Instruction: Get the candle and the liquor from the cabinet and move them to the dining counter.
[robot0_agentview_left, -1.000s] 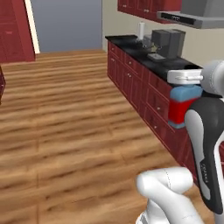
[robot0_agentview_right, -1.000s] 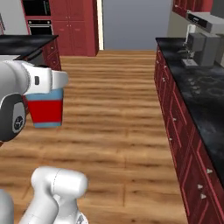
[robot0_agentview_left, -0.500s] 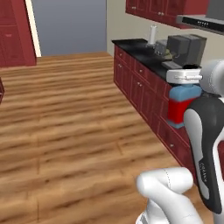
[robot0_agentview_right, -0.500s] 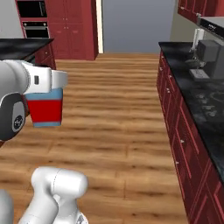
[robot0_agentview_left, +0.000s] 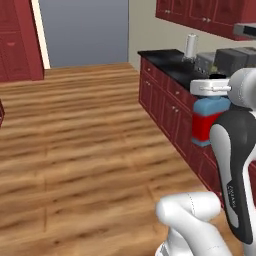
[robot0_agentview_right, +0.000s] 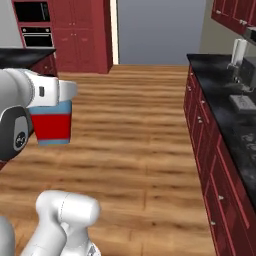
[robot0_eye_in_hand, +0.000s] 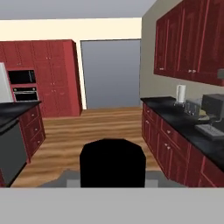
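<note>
Claw (robot0_agentview_right: 50, 107) grips the liquor (robot0_agentview_right: 52, 125), held upright in the air above the wood floor (robot0_agentview_right: 135, 135). Black counter (robot0_agentview_right: 225, 105) at right.

glossy wood floor (robot0_agentview_left: 85, 150), marbled stone counter (robot0_agentview_right: 235, 125)

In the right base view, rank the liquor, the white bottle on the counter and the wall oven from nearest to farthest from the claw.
1. liquor, held in the claw
2. white bottle, far right on the counter
3. wall oven, back left
</note>
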